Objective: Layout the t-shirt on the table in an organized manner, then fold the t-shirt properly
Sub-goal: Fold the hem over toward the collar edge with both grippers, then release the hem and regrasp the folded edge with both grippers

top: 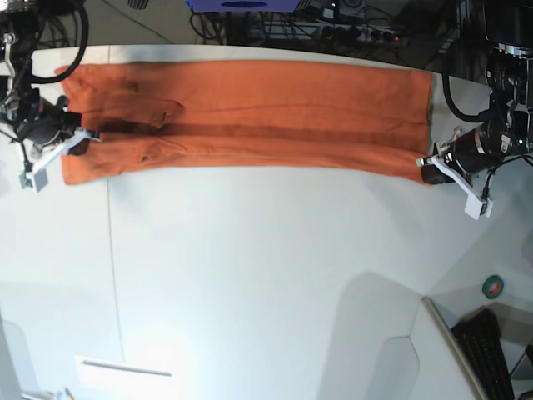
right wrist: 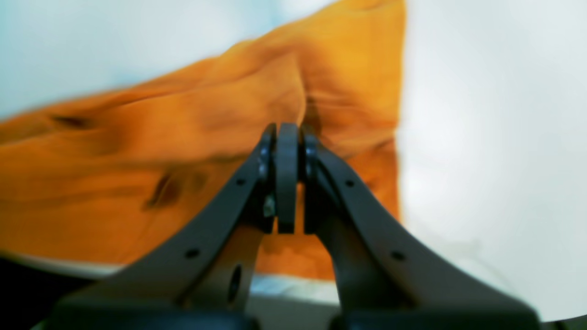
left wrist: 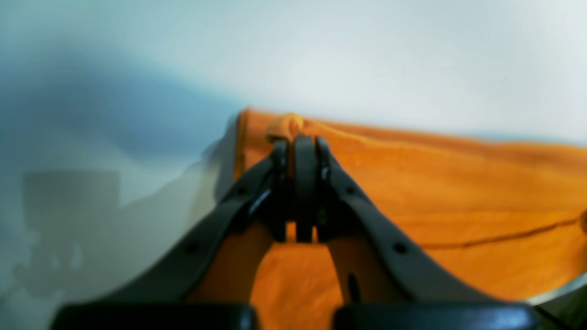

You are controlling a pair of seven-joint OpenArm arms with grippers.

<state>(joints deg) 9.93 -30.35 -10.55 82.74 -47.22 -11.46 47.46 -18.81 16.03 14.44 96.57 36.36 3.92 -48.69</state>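
The orange t-shirt (top: 266, 117) lies as a long folded strip across the far side of the white table (top: 266, 275). My left gripper (top: 433, 171) is at the strip's right end. In the left wrist view this gripper (left wrist: 298, 142) is shut on a bunched corner of the t-shirt (left wrist: 458, 183), with the table (left wrist: 367, 55) beyond. My right gripper (top: 83, 137) is at the strip's left end. The right wrist view shows it (right wrist: 286, 130) shut on a raised fold of the t-shirt (right wrist: 137, 146), beside bare table (right wrist: 495, 137).
A thin seam line (top: 112, 267) runs down the table's left part. Off the curved right edge sit a green tape roll (top: 494, 286) and a black keyboard (top: 491, 350). Cables and equipment (top: 333, 25) crowd the back edge.
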